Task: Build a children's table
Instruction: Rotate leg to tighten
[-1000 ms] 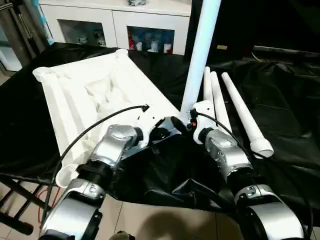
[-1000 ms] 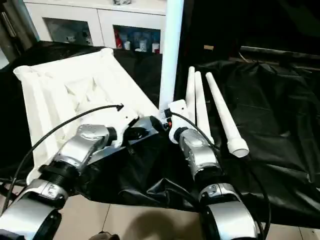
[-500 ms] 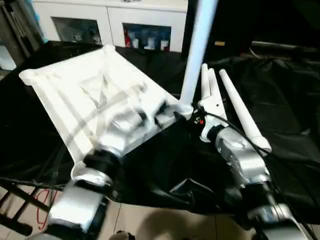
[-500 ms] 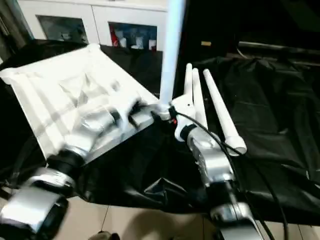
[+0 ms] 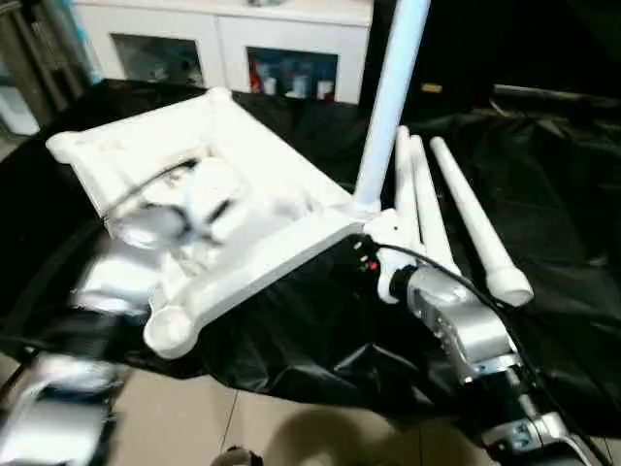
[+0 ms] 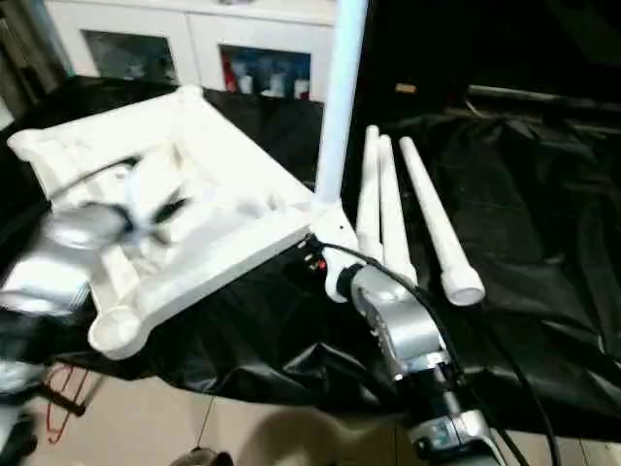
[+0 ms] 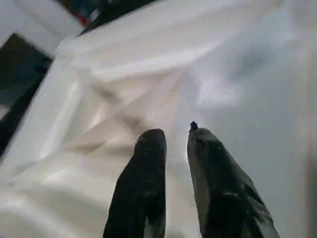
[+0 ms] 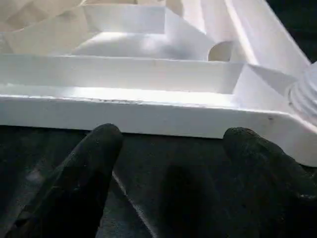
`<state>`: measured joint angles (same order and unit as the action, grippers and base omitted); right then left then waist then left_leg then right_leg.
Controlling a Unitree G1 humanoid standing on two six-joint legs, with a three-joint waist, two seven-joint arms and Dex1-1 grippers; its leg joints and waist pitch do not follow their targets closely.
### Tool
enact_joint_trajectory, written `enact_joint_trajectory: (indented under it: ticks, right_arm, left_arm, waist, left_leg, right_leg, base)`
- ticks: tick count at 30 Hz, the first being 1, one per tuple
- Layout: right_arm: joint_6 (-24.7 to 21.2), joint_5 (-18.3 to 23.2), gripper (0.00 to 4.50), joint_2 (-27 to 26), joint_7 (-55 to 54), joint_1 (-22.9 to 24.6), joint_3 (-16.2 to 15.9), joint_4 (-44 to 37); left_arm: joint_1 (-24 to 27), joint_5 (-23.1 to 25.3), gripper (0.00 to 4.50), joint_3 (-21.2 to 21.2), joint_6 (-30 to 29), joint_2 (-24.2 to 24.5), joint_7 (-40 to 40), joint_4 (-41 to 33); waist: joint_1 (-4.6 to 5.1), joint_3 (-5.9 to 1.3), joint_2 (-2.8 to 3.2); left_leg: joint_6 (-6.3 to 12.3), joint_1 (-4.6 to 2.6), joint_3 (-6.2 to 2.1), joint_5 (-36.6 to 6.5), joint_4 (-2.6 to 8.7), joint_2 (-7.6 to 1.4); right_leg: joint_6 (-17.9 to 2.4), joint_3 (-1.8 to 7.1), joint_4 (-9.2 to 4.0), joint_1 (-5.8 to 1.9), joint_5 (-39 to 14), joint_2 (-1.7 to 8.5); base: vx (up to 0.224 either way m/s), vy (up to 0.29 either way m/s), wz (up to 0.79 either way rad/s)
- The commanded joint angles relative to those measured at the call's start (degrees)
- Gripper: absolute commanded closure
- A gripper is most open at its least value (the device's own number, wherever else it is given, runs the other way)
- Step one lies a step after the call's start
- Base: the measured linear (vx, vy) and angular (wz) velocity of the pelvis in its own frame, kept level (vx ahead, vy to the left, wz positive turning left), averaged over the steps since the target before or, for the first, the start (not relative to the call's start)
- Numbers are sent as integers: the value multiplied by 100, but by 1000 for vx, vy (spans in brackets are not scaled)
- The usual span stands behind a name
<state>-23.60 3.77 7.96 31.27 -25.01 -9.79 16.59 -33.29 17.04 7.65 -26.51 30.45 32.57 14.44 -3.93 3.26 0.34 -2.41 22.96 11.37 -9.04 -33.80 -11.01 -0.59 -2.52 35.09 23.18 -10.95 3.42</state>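
The table top (image 5: 243, 204) lies upside down, ribs up, on the black-draped surface (image 5: 553, 194), in front of the white cabinet (image 5: 223, 44) with glass doors. One leg (image 5: 388, 107) already stands upright in the corner socket of the top nearest the right hand. Just beside that corner, three more legs (image 5: 456, 209) lie side by side on the black cloth, close together, their wide ends pointing toward the robot. So I count four legs in all: one fitted, three loose. I also count one top, with three of its corner sockets still bare as far as I can see; the near one (image 5: 167, 328) is plainly empty.

I would judge the job about a quarter done: three legs are yet to be seated, and then the table must be turned onto its feet.

The right hand (image 8: 168, 168) sits low against the near edge of the top, next to the fitted leg, its two black fingers (image 8: 89, 163) spread wide apart and holding nothing. The left hand (image 7: 176, 141) hovers over the ribbed underside, away from the fitted leg, its fingers nearly together with a thin gap between them and nothing gripped.
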Motion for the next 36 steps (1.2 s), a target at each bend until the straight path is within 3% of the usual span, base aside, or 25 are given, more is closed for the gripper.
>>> enact_joint_trajectory:
  ticks: [1, 7, 8, 9, 14, 18, 28, 29, 32, 36]
  right_arm:
    - [-70, -88, 78, -6, 52, -136, -127, 201]
    - [-80, -141, 78, -99, 94, -350, -259, 503]
    - [-79, -148, 96, -113, 91, -373, -267, 537]
    - [-55, -170, 96, -123, 91, -410, -284, 598]
    - [61, -195, 148, -189, 134, -613, -339, 968]
    - [136, -258, 166, -239, 95, -714, -350, 1178]
    - [560, -388, 246, -429, -99, -1068, -368, 2118]
    - [791, -440, 257, -511, -273, -1212, -323, 2447]
    - [940, -479, 285, -567, -429, -1322, -284, 2641]
    - [1151, -444, 318, -669, -514, -1469, -199, 2906]
  left_arm:
    - [142, 396, 357, 193, -566, 302, 197, -506]
    - [293, 1051, 357, 410, -1113, 970, 296, -786]
    - [306, 1103, 373, 428, -1132, 1039, 285, -766]
    - [341, 1126, 373, 448, -1205, 1112, 316, -782]
    - [659, 1091, 426, 617, -1564, 1347, 708, -920]
    - [806, 1077, 443, 775, -1527, 1439, 984, -917]
    - [997, 520, 450, 1087, -1332, 1358, 1808, -1077]
    - [1112, 334, 450, 1216, -1247, 1503, 2301, -1331]
    - [1224, 131, 450, 1257, -1205, 1598, 2652, -1549]
    - [1323, -340, 450, 1210, -1190, 1496, 2974, -1884]
  waist:
    - [9, -406, 33]
    - [24, -392, 35]
    - [41, -394, 38]
    - [41, -394, 12]
    - [42, -405, 62]
    - [17, -409, 55]
    - [38, -411, 29]
    - [32, -423, 41]
    - [53, -405, 21]
    - [64, -407, 38]
  left_leg:
    - [-105, -220, -157, -1135, 402, -258]
    - [-137, -223, -151, -1152, 392, -234]
    - [-142, -211, -157, -1170, 399, -225]
    - [-148, -216, -153, -1166, 401, -229]
    - [-205, -225, -157, -1179, 396, -225]
    - [-210, -220, -162, -1185, 396, -221]
    - [-236, -218, -156, -1261, 393, -223]
    - [-226, -221, -160, -1189, 383, -232]
    - [-222, -217, -139, -1158, 391, -219]
    - [-240, -224, -139, -1193, 390, -222]
  right_leg:
    - [-1096, 241, -338, -222, -678, 439]
    - [-1070, 252, -360, -195, -809, 427]
    - [-1057, 245, -346, -202, -792, 415]
    - [-1053, 245, -350, -203, -780, 417]
    - [-1118, 245, -330, -187, -676, 417]
    - [-1151, 244, -328, -201, -585, 428]
    - [-1197, 253, -331, -203, -719, 444]
    - [-1237, 254, -315, -204, -617, 460]
    - [-1252, 248, -306, -204, -545, 416]
    - [-1237, 253, -299, -204, -588, 422]
  base:
    - [0, 0, 0]
    - [0, 0, 0]
    - [0, 0, 0]
    - [0, 0, 0]
    - [0, 0, 0]
    - [0, 0, 0]
    - [0, 0, 0]
    - [0, 0, 0]
    - [0, 0, 0]
    - [0, 0, 0]
